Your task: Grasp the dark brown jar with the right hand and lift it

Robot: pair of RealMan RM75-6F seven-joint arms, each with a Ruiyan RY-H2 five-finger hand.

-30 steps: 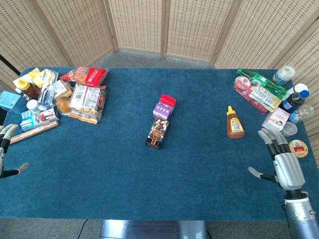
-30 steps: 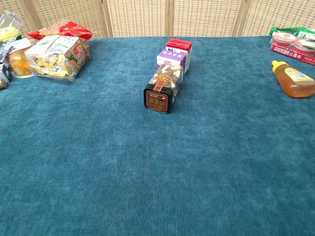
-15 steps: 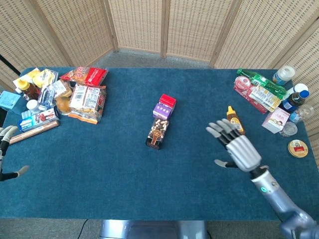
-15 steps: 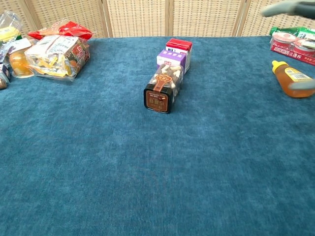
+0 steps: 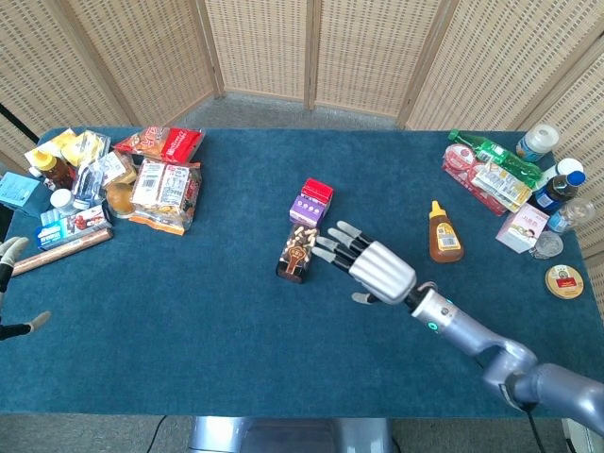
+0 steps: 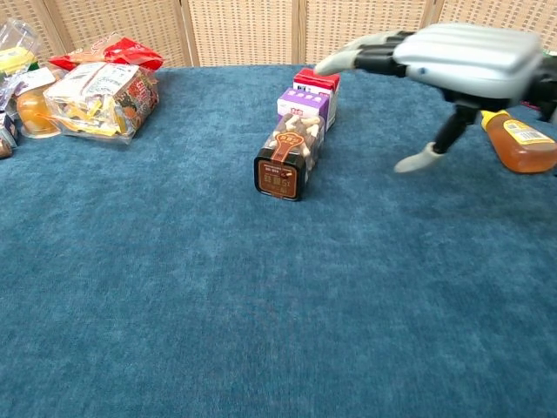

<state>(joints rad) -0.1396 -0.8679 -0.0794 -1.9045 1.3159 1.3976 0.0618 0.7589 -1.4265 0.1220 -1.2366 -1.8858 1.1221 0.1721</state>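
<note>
Blue cloth table (image 5: 217, 321), backed by woven wicker screens (image 5: 311, 47). Dark brown jar (image 5: 298, 252) lying on its side near the middle, lid end toward the robot, far end touching a purple box (image 5: 309, 209) with a red box (image 5: 317, 191) behind. Right hand (image 5: 370, 267) just right of the jar, fingers spread and straight, empty, fingertips (image 5: 324, 247) close beside the jar's body. From the chest camera, the same right hand (image 6: 452, 65) seen raised above the cloth, thumb hanging down, fingertips (image 6: 335, 59) lined up with the red box (image 6: 317, 84) and apart from the jar (image 6: 288, 157); height not readable from the head camera. Left hand (image 5: 11, 283) only at the head view's left edge, partly cut off, fingers apart, empty. Honey bottle (image 5: 444, 233) lying to the right, well apart. Snack packets (image 5: 156, 184) piled at far left, bottles and packets (image 5: 514, 179) at far right.
</note>
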